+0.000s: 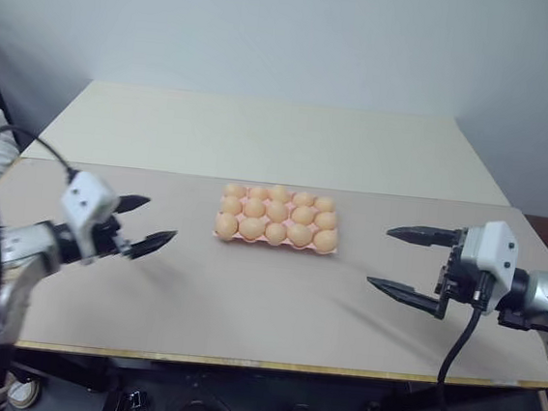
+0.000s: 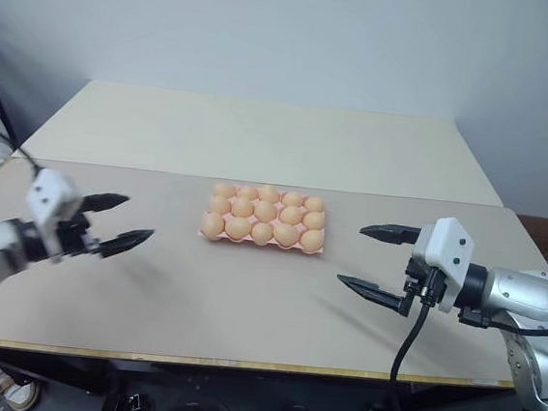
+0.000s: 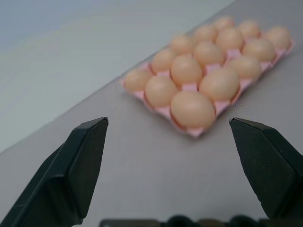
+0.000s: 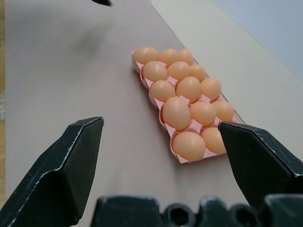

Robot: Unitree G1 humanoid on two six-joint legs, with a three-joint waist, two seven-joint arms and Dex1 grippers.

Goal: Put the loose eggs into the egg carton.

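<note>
Egg carton [image 1: 276, 240] sits mid-desk [image 1: 245, 300], pink tray, every cell filled with pale orange eggs [image 1: 277, 212], three rows of five. Left end effector [image 1: 146, 224] hangs low over the desk well to the carton's left, fingers spread wide, empty, pointing toward the carton. Right end effector [image 1: 406, 265] mirrors it on the carton's right, well apart, also wide open and empty, tips aimed inward.
</note>
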